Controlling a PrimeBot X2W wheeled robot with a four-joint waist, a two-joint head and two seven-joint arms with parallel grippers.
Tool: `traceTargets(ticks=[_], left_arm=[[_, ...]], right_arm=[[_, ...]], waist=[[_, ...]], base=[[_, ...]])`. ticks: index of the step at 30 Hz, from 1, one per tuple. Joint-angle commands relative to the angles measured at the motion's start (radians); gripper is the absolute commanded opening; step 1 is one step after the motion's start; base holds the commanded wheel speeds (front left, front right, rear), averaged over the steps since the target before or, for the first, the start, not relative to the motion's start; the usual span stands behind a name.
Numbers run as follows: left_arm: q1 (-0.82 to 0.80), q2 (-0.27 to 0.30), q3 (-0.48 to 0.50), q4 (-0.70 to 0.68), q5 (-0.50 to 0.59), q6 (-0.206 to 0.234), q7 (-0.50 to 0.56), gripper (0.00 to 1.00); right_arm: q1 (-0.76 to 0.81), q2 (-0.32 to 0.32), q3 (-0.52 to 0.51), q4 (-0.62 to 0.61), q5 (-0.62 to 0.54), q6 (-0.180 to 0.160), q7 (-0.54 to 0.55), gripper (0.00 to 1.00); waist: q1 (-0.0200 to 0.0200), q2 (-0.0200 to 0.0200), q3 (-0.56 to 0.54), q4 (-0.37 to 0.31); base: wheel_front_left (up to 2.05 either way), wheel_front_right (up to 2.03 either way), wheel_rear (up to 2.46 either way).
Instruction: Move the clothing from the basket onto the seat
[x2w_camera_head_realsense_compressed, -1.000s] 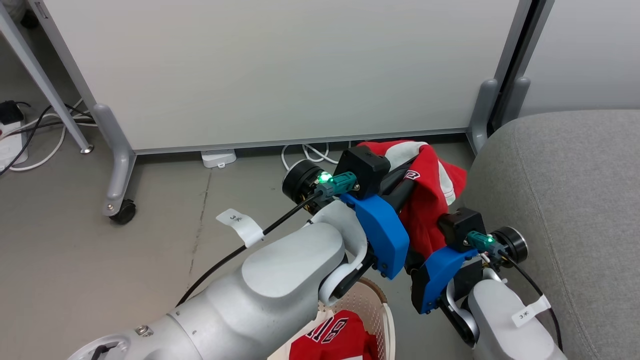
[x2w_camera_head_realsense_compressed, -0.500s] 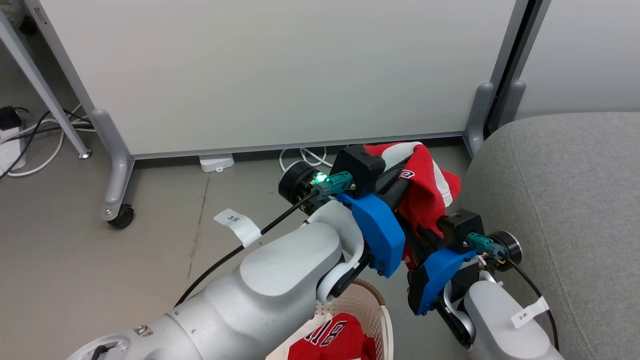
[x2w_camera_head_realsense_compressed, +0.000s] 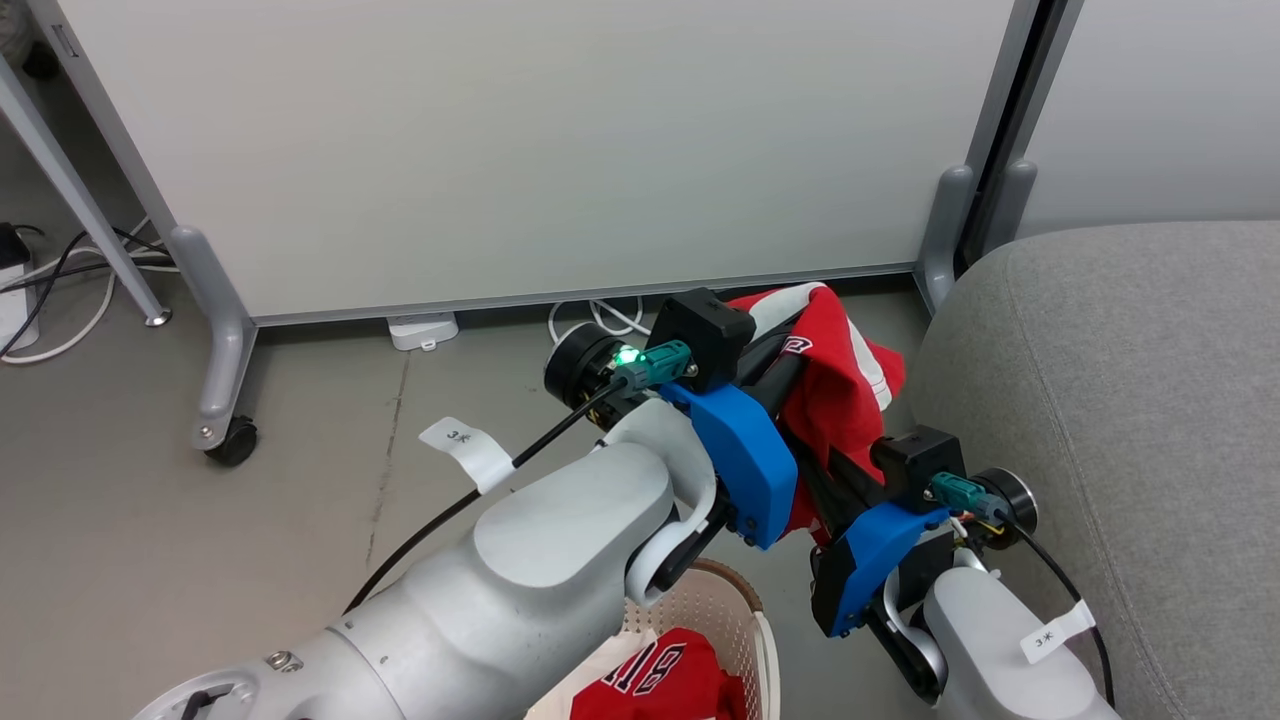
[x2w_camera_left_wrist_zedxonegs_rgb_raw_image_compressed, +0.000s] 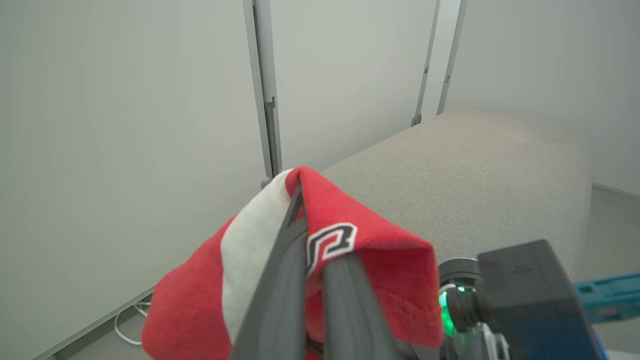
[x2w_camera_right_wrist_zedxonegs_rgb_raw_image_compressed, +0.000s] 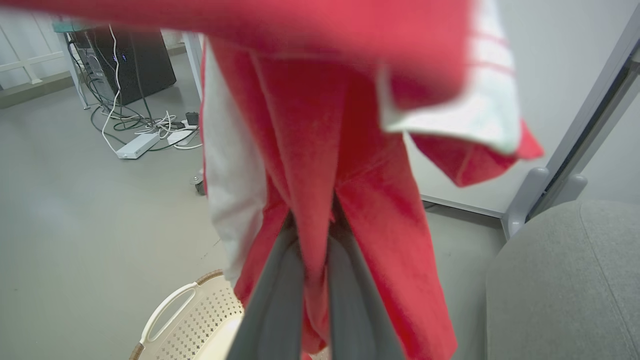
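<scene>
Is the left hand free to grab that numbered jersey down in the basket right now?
Probably not: the left hand is shut on a red garment, and the jersey lies beneath its forearm in the basket.

Red clothing (x2w_camera_head_realsense_compressed: 845, 395) aloft — near basket (x2w_camera_head_realsense_compressed: 710, 612), beside seat (x2w_camera_head_realsense_compressed: 1130, 420).

We're seeing the clothing (x2w_camera_left_wrist_zedxonegs_rgb_raw_image_compressed: 380, 245) as soft, slightly fuzzy red cloth with a white stripe, all matt. The seat (x2w_camera_head_realsense_compressed: 1130, 400) is grey woven fabric, a bit grainy. The basket (x2w_camera_right_wrist_zedxonegs_rgb_raw_image_compressed: 200, 320) looks like smooth cream plastic, perforated. The arm shells (x2w_camera_head_realsense_compressed: 560, 540) are satiny silver, their blue covers (x2w_camera_head_realsense_compressed: 745, 455) matt plastic. The floor (x2w_camera_head_realsense_compressed: 200, 530) is smooth and grey.
</scene>
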Motion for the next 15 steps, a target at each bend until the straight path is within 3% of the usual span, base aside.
traceTargets(ticks=[1, 4, 6, 7, 8, 9, 15], left_arm=[[-0.014, 0.0, -0.004, 0.004, -0.004, 0.0, -0.008, 0.02], [-0.009, 0.0, -0.004, 0.009, -0.006, 0.001, -0.009, 0.18], [-0.007, 0.0, -0.004, 0.011, -0.006, 0.0, -0.009, 0.37], [-0.006, 0.0, -0.004, 0.011, -0.007, 0.0, -0.009, 0.54], [-0.005, 0.0, -0.004, 0.011, -0.007, 0.0, -0.01, 0.82], [-0.004, 0.0, -0.004, 0.012, -0.006, 0.0, -0.011, 1.0], [0.007, 0.0, -0.005, 0.014, 0.001, 0.004, -0.025, 1.0]], right_arm=[[-0.014, -0.003, 0.002, 0.003, 0.004, 0.0, -0.005, 0.0], [-0.013, -0.003, 0.005, 0.005, 0.008, 0.0, -0.007, 0.0], [-0.012, -0.003, 0.006, 0.007, 0.008, 0.0, -0.009, 0.0], [-0.012, -0.003, 0.007, 0.007, 0.009, 0.0, -0.009, 0.0], [-0.011, -0.003, 0.007, 0.007, 0.009, 0.0, -0.009, 0.0], [-0.011, -0.003, 0.008, 0.007, 0.01, 0.0, -0.009, 0.0], [-0.018, -0.003, 0.003, 0.007, 0.006, 0.0, -0.011, 0.0]], waist=[[0.0, 0.0, 0.0, -0.001], [0.0, 0.0, 0.0, -0.005], [0.0, 0.0, 0.0, -0.008], [0.0, 0.0, -0.001, -0.009], [0.0, 0.0, -0.001, -0.01], [0.0, 0.0, -0.001, -0.011], [0.0, 0.0, 0.001, -0.016]], base=[[0.0, 0.0, 0.0], [0.0, 0.0, 0.0], [0.0, 0.0, 0.0], [0.0, 0.0, 0.0], [0.0, 0.0, 0.0], [0.0, 0.0, 0.0], [0.0, 0.0, 0.0]])
